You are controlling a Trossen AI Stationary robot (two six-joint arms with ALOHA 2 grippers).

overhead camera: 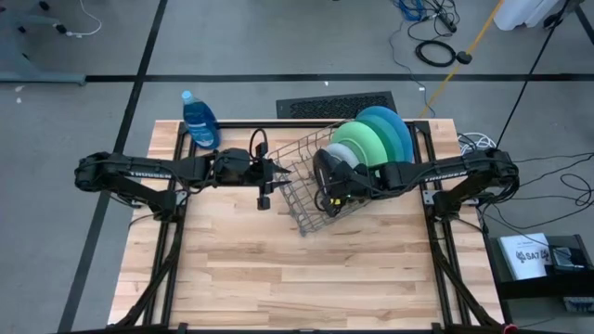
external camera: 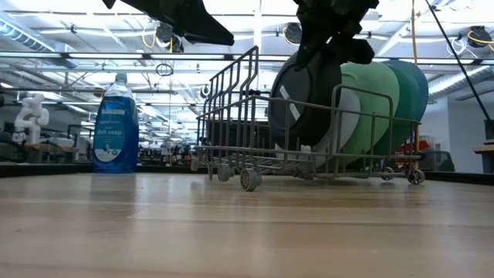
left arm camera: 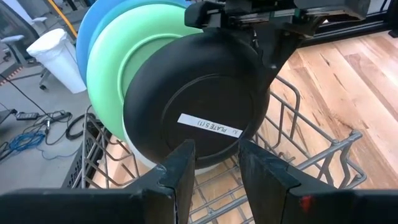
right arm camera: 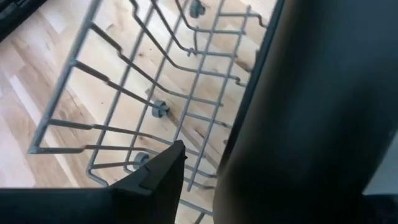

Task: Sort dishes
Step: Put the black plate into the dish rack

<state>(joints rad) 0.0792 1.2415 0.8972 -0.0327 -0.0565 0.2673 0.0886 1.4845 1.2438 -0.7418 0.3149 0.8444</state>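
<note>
Standing on edge in the grey wire rack (overhead camera: 311,176) on your wooden desk (overhead camera: 278,269) is a row of plates: bright blue (overhead camera: 394,125) at the far end, then teal (overhead camera: 379,134), light green (overhead camera: 357,144), a pale mint one (overhead camera: 339,156), and the black dish (left arm camera: 196,112) at the near end of the row, with a white label on its face. Your right tool (overhead camera: 332,181) sits right at the top edge of that black dish; the right wrist view shows the dish's dark bulk filling its right side, with a gap to the one finger in sight, so the tool looks loosely parted around the rim rather than clamped. Honestly can't tell if it's touching. Your left tool (overhead camera: 277,171) hangs just beside the rack's open end, pointing at the black dish, fingers (left arm camera: 180,174) narrowly apart with nothing between them. A blue dish soap bottle (overhead camera: 199,121) stands at the desk's far corner, well apart from the rack.
</note>
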